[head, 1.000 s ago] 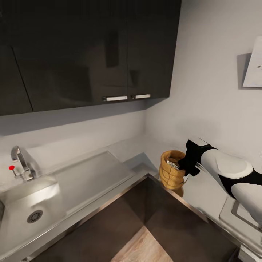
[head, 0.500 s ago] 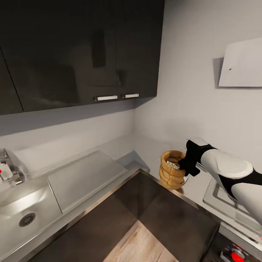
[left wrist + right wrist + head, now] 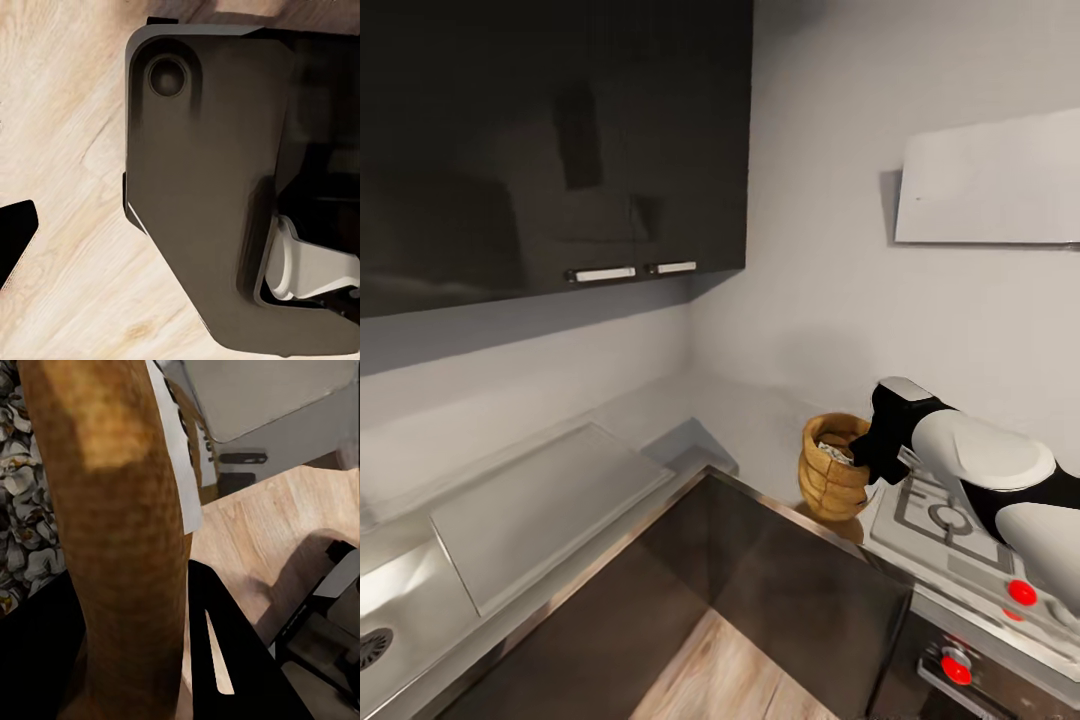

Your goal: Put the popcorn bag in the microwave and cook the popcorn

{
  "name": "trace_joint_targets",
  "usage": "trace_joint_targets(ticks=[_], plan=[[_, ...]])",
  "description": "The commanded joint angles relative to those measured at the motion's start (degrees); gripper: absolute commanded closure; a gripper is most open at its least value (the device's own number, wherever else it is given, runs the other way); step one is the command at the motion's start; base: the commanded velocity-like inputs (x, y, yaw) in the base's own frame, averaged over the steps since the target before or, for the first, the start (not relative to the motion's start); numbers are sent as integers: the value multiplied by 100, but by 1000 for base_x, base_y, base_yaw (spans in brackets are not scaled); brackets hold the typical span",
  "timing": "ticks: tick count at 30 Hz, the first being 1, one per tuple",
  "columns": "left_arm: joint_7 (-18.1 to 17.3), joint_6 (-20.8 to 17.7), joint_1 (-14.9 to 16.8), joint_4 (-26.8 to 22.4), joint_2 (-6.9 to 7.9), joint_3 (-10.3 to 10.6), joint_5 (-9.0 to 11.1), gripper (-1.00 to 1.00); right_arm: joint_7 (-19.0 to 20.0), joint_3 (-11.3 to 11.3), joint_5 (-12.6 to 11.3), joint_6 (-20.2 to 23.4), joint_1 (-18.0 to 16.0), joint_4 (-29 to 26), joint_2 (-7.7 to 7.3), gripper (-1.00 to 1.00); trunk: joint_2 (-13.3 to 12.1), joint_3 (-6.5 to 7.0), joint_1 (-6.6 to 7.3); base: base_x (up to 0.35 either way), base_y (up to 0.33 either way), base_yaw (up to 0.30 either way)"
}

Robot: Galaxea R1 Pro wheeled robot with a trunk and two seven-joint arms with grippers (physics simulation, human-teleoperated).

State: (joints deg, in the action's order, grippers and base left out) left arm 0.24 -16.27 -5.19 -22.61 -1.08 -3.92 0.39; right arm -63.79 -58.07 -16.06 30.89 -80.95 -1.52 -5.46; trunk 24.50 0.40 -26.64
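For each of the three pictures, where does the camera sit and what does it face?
Head: looks down at a kitchen corner, with the right arm holding the popcorn bag beside the hob.
Left wrist: looks down at wooden floor and the robot's dark base.
Right wrist: close on the bag's rim between the right gripper's fingers; popcorn inside.
Head and right wrist share the bag.

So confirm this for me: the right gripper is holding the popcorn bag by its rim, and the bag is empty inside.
Not quite. The right gripper does hold the popcorn bag by its rim, one of the fingers outside the wall, but the bag is not empty. The right wrist view shows pale popcorn heaped inside, and the head view shows pale bits at its mouth too.
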Motion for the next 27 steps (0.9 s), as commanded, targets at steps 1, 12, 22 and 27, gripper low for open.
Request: trace_joint_targets(ticks=[1, 12, 22, 27], plan=[[2, -43, -8, -24, -7, -39, 5, -100, -20, 49, -55, 49, 0, -7, 1, 100, 3, 6, -3, 0, 0, -234], [2, -43, -8, -24, -7, -39, 5, -100, -20, 50, -55, 49, 0, -7, 1, 100, 3, 86, -3, 0, 0, -233], [2, -43, -8, -24, -7, -39, 5, -100, -20, 50, -55, 49, 0, -7, 1, 100, 3, 157, -3, 0, 0, -234], [2, -43, -8, -24, -7, -39, 5, -100, -20, 50, -55, 47, 0, -7, 1, 100, 3, 185, -3, 0, 0, -254]])
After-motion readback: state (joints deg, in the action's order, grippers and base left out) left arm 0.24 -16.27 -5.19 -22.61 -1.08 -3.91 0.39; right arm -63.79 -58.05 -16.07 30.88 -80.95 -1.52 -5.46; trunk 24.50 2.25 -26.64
